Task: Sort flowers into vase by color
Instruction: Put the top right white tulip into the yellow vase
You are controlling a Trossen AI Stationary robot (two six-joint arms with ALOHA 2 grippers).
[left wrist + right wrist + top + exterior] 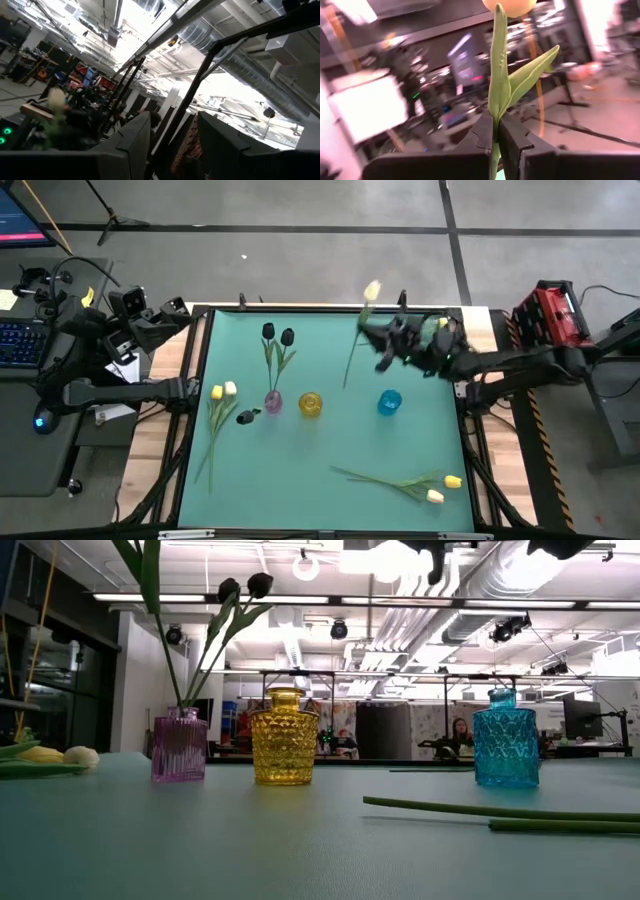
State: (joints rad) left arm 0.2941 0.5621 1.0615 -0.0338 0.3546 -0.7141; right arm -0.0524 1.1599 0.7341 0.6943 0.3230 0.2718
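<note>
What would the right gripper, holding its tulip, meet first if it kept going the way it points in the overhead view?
Probably nothing: the right gripper points left, seemingly raised; the black tulips lie farther along.

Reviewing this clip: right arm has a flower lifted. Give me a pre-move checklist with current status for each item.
1. Right tool shut on the cream tulip stem: ok.
2. Tulip lifted clear of the table: ok.
3. Blue vase upright and empty: ok.
4. Yellow vase upright and empty: ok.
5. Pink vase holds the black tulips: ok.
6. Left tool parked off the table's left edge, out of the way: ok.
</note>
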